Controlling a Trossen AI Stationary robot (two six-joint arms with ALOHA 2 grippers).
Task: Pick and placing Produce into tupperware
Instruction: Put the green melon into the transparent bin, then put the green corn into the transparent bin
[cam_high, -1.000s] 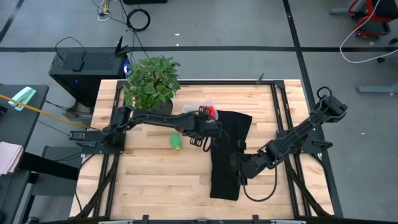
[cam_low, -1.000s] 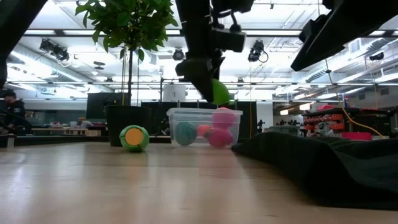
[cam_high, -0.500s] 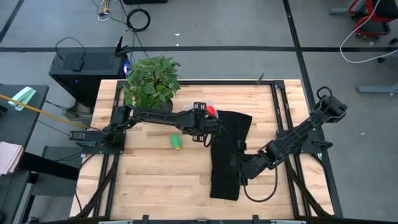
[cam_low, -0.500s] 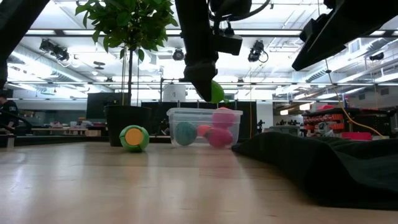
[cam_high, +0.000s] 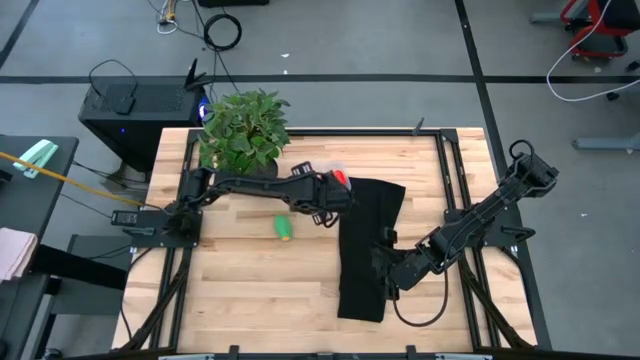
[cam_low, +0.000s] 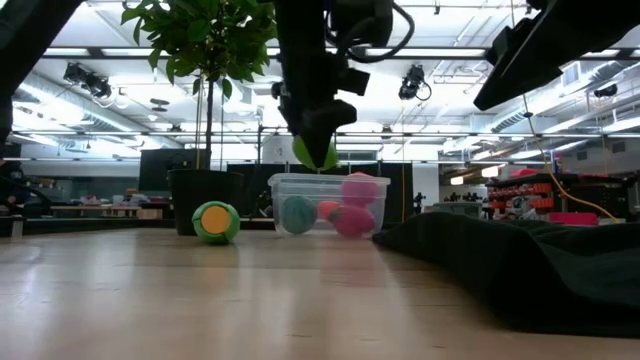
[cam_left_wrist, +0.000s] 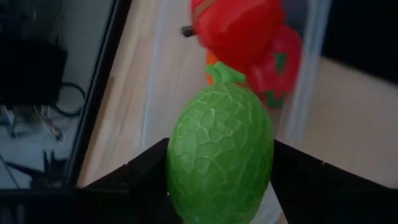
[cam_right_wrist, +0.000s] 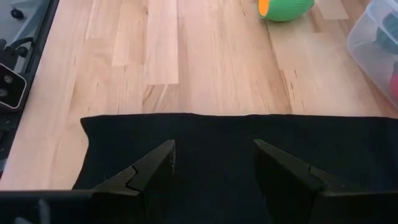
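My left gripper (cam_high: 327, 196) is shut on a light green, net-patterned toy fruit (cam_left_wrist: 221, 152), hovering just above the clear tupperware (cam_low: 328, 205). The tub stands on the table beside the plant pot and holds red pieces (cam_left_wrist: 239, 25) and a teal-looking round one (cam_low: 298, 213). Another green piece with an orange end (cam_high: 284, 228) lies on the wood left of the black cloth. My right gripper (cam_right_wrist: 214, 168) is open, low over the black cloth (cam_high: 365, 250) near the table's right side. My left gripper pinches the green fruit's wide body (cam_left_wrist: 186, 180) between its two fingers (cam_left_wrist: 146, 171), one on each side. The fingers come from above, pointing down. The fruit's stem end (cam_left_wrist: 224, 73) points away from the gripper, and the fruit hangs lifted clear (cam_low: 315, 152) above the tub's rim.
A leafy potted plant (cam_high: 243, 130) stands at the far left of the table, close to the left of the tub. The black cloth covers a strip right of the table's middle, stopping short of the far and near edges. Bare wood (cam_high: 250, 280) lies toward the near left.
My left gripper has carried the green fruit toward the table's far edge and a little left, from over the cloth's edge toward the tub. It has stayed shut on the fruit and lifted clear. My right arm has kept still.
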